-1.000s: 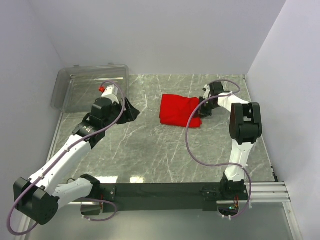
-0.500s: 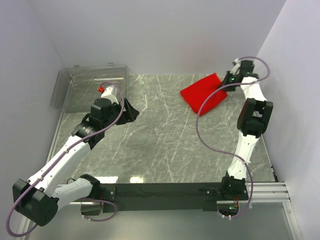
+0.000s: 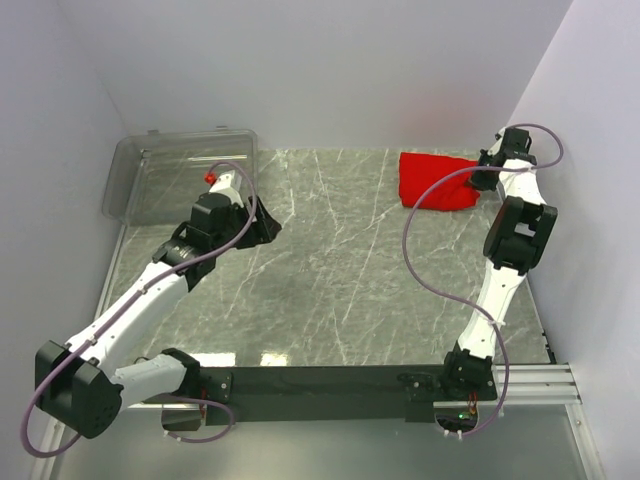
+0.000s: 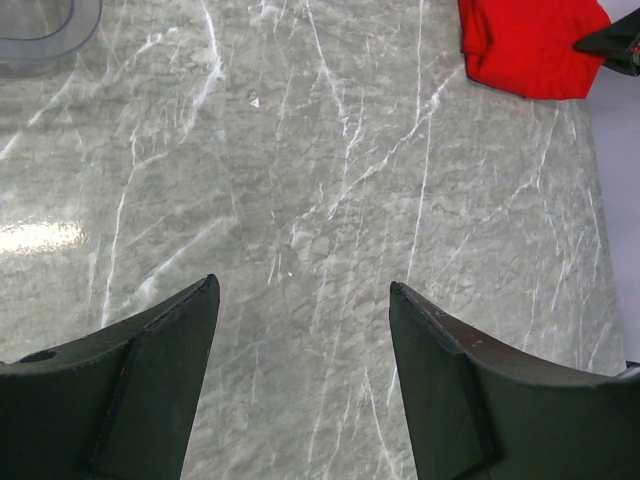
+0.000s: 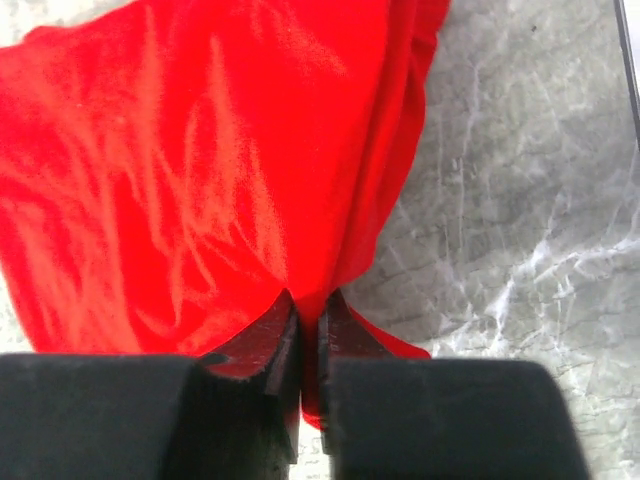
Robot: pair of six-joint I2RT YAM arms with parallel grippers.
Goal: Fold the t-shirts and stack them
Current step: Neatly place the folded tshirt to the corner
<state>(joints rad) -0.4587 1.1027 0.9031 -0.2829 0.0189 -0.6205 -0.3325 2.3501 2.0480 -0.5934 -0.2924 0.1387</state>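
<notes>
While the right hand (image 5: 308, 305) pinches a fold of the shirt (image 5: 200, 150) with its fingers shut tight on the cloth, the bundle sits at the far right corner of the worktop (image 3: 340, 290), close to the back wall and just beside the right wall. The left hand (image 4: 303, 290) hangs over bare worktop near the bin (image 3: 170, 180), fingers spread wide and holding nothing, well apart from the shirt. The step in hand looks like setting the folded shirt at its stacking spot. To do it well, lower the cloth until it lies flat, ease the pinch off without dragging the top layer, and draw back along the fold so the edges keep square. Room is tight on the right: the right arm is stretched far and the wall is near, so any retreat should go toward the centre, where the worktop is open. Whether the shirt's underside fully rests on the worktop cannot be told.
</notes>
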